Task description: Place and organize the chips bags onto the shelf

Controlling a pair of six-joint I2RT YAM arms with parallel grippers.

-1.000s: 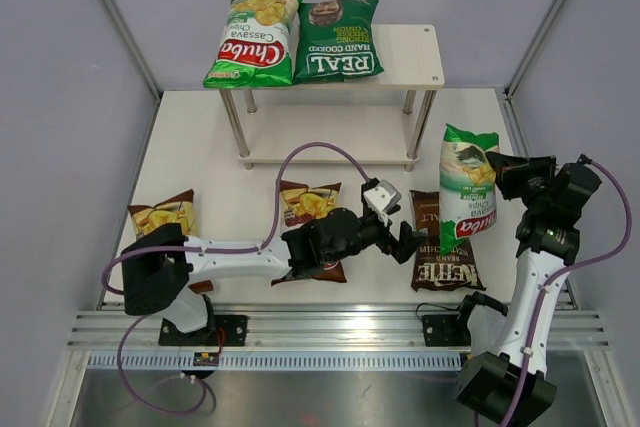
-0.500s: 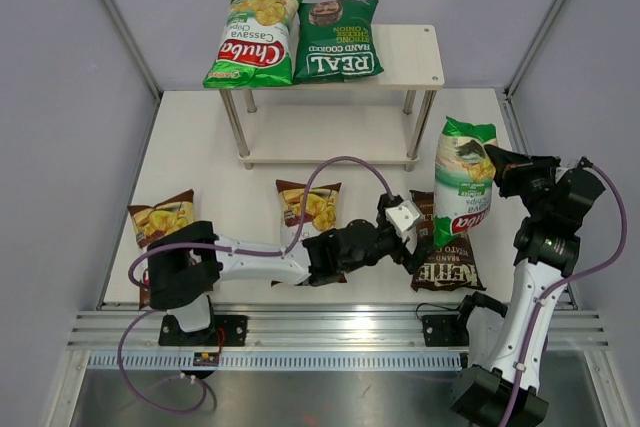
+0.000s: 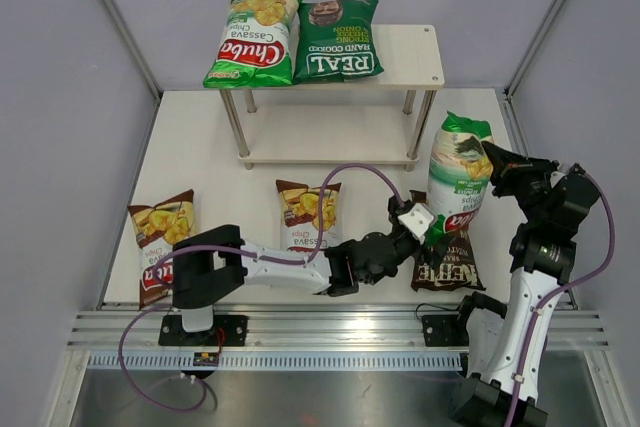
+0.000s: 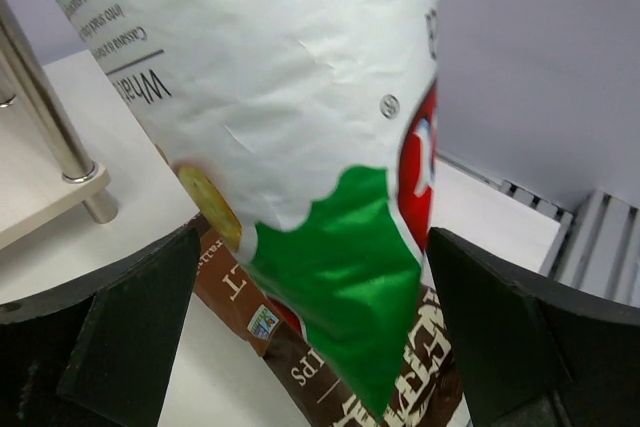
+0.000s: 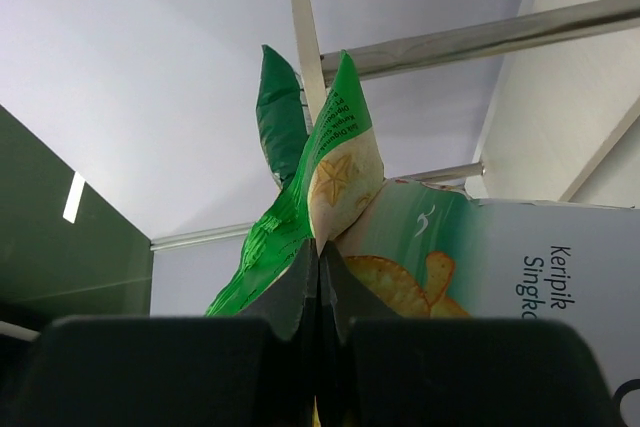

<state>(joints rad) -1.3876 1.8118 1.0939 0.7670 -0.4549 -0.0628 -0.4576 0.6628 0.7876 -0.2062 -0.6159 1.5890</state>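
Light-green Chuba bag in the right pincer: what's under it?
The dark-brown Kettle bag lies flat on the table below the lower end of the light-green bag, which the open left pincer straddles. The Kettle bag's upper part is covered.

White tabletop (image 3: 190, 147) (grey walls (image 3: 60, 97) around), metal rail (image 3: 340, 330) along near edge

On the far shelf's (image 3: 410, 52) top board, the left light-green bag (image 3: 253, 39) reads "Chuba Cassava Chips", upside down in the overhead view. Just right of it, the dark-green bag (image 3: 337, 39) reads "REAL HAND COOKED". On the table (image 3: 200, 147), near right, the dark-brown bag (image 3: 447, 267) shows "KETTLE". The raised light-green bag (image 5: 520, 247) carries "Keripik" in the right wrist view, and seemingly "What" in the left wrist view.
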